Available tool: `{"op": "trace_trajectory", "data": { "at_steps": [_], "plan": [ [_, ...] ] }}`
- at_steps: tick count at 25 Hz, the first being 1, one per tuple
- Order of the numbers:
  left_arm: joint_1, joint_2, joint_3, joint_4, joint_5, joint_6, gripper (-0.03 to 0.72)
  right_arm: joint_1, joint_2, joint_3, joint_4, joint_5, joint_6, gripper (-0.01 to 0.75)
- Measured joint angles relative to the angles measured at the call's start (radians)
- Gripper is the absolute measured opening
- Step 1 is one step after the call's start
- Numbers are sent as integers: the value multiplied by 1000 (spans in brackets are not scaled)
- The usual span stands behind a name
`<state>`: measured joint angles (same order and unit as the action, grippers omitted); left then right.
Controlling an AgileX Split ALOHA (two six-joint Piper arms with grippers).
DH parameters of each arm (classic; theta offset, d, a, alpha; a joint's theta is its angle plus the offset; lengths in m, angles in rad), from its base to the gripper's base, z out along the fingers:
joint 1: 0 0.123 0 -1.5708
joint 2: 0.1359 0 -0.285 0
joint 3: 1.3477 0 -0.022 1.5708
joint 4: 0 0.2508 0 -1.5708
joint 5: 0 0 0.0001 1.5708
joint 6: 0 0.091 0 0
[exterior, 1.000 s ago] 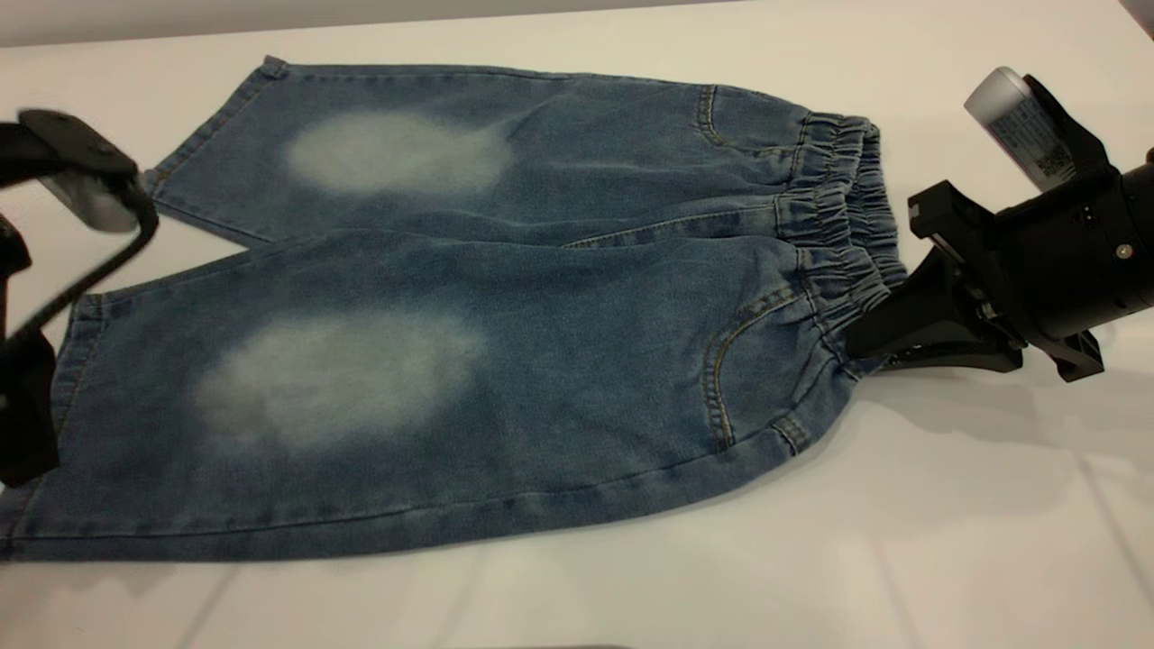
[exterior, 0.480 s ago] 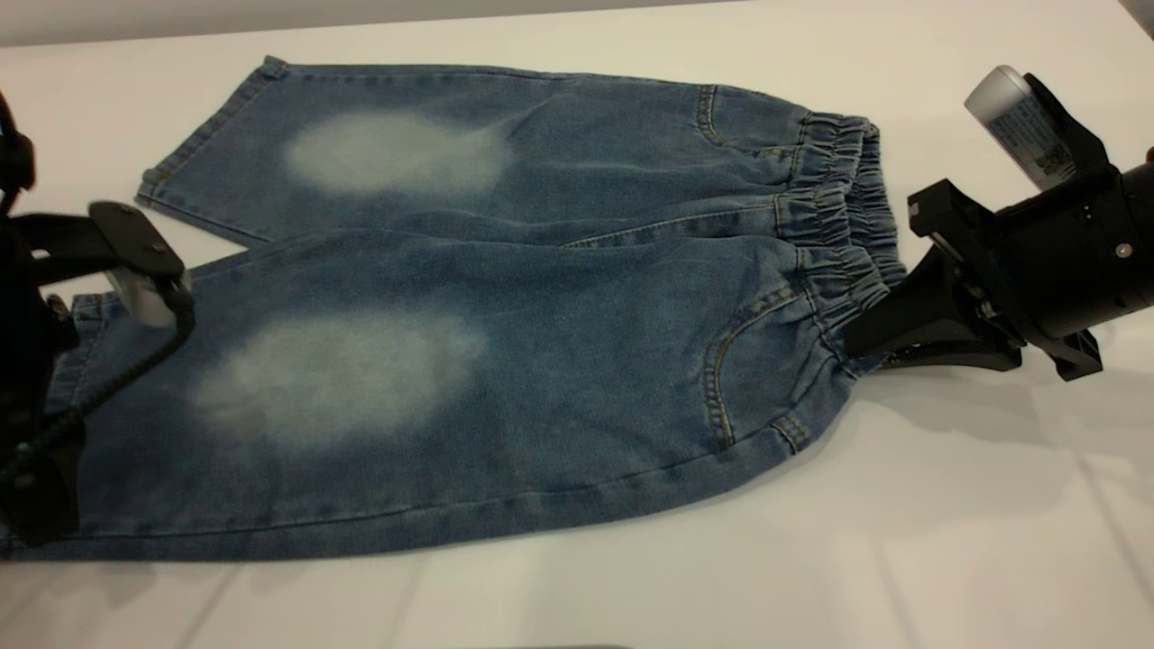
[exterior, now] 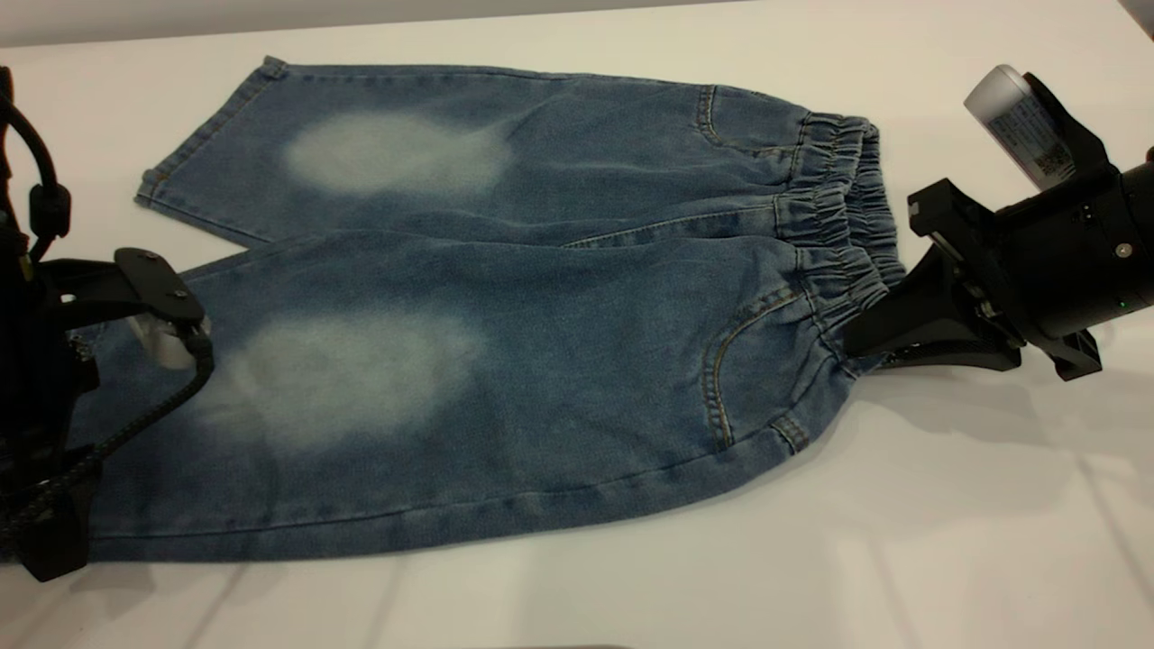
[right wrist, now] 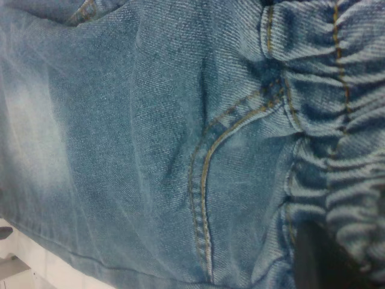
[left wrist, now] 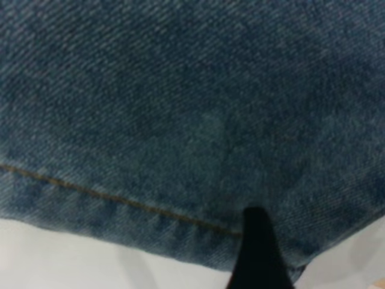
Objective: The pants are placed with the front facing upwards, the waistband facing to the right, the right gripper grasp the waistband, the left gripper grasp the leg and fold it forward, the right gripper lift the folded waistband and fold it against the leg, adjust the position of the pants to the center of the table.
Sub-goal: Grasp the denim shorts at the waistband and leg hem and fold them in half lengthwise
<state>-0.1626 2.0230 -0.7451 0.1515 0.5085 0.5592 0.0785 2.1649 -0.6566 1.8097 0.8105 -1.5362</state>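
The blue denim pants [exterior: 541,297] lie flat on the white table [exterior: 902,541], front up, legs to the left. The ruffled waistband [exterior: 843,225] is at the right. My right gripper [exterior: 856,347] is shut on the waistband's near corner, low against the table. In the right wrist view one of its dark fingers [right wrist: 316,259] lies over the gathered waistband [right wrist: 349,150]. My left gripper [exterior: 117,433] stands open over the near leg's hem at the left. One black finger [left wrist: 255,247] rests on the denim [left wrist: 180,120] just inside the hem stitching.
Bare table [left wrist: 60,259] shows past the hem in the left wrist view. The far leg [exterior: 388,153] lies untouched toward the back. The table's back edge [exterior: 361,18] runs behind the pants.
My left gripper has come down and in from the far left onto the near leg's hem. The right gripper and the pants have not moved.
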Motion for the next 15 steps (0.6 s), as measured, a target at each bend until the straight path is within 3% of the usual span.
{"op": "trace_trajectory", "data": {
  "at_steps": [3, 9, 15],
  "plan": [
    [0, 2, -1, 22, -10, -24, 370, 0, 0, 0, -3, 5, 0, 51],
    [-1, 5, -1, 148, -34, -228, 55, 0, 0, 0, -27, 13, 0, 51],
    [-4, -55, 6, 253, -50, -424, 17, -2, 0, 0, -55, 76, 0, 51]
  ]
}}
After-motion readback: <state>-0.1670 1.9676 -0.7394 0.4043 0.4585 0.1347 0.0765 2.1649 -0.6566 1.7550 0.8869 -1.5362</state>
